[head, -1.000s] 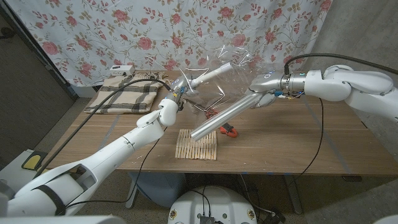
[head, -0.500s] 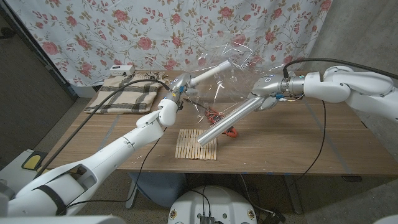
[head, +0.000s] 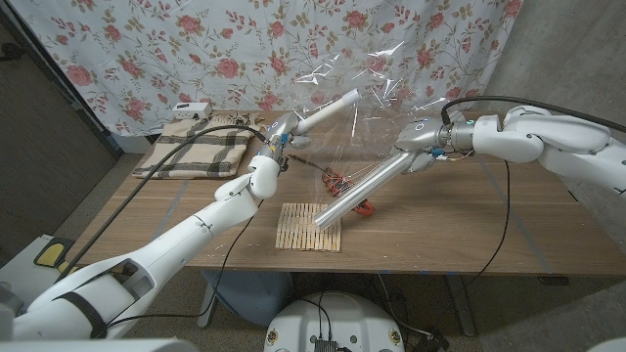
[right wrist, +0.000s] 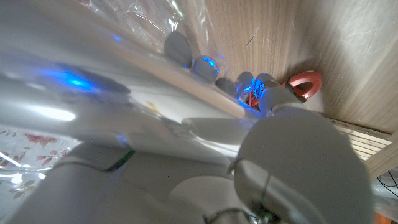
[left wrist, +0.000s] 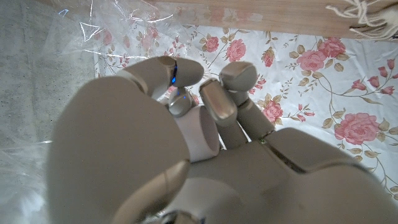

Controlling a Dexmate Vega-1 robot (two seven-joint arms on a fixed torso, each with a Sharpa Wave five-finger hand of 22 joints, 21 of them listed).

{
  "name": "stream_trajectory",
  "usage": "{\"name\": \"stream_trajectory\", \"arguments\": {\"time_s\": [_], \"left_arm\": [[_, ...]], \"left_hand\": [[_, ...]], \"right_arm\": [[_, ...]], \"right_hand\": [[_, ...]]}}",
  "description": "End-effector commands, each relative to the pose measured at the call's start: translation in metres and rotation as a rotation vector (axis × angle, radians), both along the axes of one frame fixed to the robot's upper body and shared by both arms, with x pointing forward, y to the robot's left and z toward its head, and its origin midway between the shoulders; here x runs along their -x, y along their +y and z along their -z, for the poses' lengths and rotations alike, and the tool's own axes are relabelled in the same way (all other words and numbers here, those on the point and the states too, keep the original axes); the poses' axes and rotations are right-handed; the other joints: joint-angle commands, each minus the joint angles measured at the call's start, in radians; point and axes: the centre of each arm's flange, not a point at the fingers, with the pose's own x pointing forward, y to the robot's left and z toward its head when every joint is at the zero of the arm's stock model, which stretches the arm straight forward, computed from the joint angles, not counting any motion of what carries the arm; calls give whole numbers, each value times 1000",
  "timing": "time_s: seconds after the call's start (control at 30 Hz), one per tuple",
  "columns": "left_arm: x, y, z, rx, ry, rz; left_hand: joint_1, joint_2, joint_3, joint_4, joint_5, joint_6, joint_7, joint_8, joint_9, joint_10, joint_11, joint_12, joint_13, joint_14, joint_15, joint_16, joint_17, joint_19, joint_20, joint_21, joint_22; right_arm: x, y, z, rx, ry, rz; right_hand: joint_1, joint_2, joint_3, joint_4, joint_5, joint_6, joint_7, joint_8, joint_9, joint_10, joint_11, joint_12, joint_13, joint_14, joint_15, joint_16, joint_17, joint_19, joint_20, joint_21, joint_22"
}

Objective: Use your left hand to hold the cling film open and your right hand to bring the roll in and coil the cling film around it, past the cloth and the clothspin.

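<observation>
**Cling film still wide open, coiling barely started**

Judging by how much loose film there is, I'd say this is early-to-mid task. The cling film hangs as a big crinkly sheet in the air above the slatted wooden mat, stretched between the two hands. The left hand is up off the table, behind and to the left of the mat, with its fingers wrapped around the end of a white tube that the film's upper edge runs along. In the left wrist view the fingers are clearly curled tight on that white piece, so the "hold it open" half is in place.

The right hand is well right of the mat and grips the top end of the long silver roll, which slants down so its lower end sits just over the mat's right side. I can't tell whether any film is wrapped on it yet.

The plaid cloth lies far left of the mat. A small red-orange thing, maybe the clothespin, lies just right of the mat, behind the roll.

Nearly all the winding looks left to do.
</observation>
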Motion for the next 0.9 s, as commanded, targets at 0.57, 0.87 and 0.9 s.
{"name": "stream_trajectory", "arguments": {"time_s": [0.57,0.87,0.9], "left_arm": [[-4,-20,-1,-189,82,-101],[0,-27,-4,-114,53,-35],[0,-28,-4,-117,54,-36]], "left_hand": [[3,4,-2,-2,2,8,-10,162,94,7,1,205,156,5,-1,-2,1,0,-9,-6,-2],[22,14,-24,3,-16,2,-9,162,94,3,4,204,156,14,2,-14,-3,3,-9,-6,-12],[22,14,-24,3,-16,2,-9,162,94,3,4,204,156,14,2,-14,-3,3,-9,-6,-12]], "right_arm": [[7,-14,-22,41,-182,88],[6,-10,-15,59,-201,73],[6,-10,-14,62,-197,65]], "right_hand": [[-165,182,0,-23,6,17,-1,13,-11,36,-16,360,143,41,-22,537,115,-6,-1,145,70],[-156,176,-5,-36,5,26,3,12,-25,39,-16,360,142,46,-22,537,115,0,-1,151,63],[-156,176,-5,-37,5,27,5,12,-26,39,-16,360,142,47,-21,537,115,2,-1,152,63]]}}
